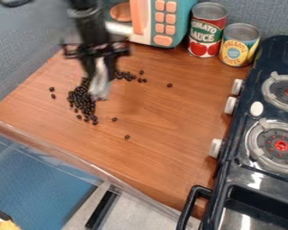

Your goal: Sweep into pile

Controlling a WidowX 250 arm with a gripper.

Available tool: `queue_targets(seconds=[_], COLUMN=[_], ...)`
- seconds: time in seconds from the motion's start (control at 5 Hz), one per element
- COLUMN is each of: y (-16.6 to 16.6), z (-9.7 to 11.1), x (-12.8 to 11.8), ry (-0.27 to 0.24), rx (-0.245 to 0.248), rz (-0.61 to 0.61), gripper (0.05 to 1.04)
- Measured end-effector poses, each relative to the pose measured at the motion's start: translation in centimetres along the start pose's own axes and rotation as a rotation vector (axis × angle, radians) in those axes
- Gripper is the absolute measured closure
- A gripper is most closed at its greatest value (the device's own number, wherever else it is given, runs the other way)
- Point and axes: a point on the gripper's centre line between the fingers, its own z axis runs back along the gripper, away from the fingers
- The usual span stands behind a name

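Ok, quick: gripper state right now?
Gripper: can't tell whether it's open or closed; a pale thing shows just below it.

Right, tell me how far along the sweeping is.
Partly done, it seems: most of the dark bean-like pieces lie bunched together. Apparently in hand at the gripper is a pale, blurred thing beside that bunch. Left to gather: a looser cluster and scattered strays on either side and nearer the camera.

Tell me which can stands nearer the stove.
The shorter, yellow can, right by the stove; the taller red can stands beside the toy microwave.
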Motion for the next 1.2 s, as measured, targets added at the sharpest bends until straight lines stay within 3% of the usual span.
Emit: queue_targets(seconds=[0.2, 0.4, 0.6, 1.2], y=[-4.9, -7.9, -9.4, -9.7], z=[0.3, -2.4, -4.5, -8.0], x=[0.0, -0.1, 0.6, 2.8], ry=[-0.01, 0.055, 0.079, 0.111], rx=[0.0, 0.043, 0.041, 0.06], rz=[-0.04, -0.003, 0.049, 0.182], gripper=[0.704, 0.704, 0.704, 0.704])
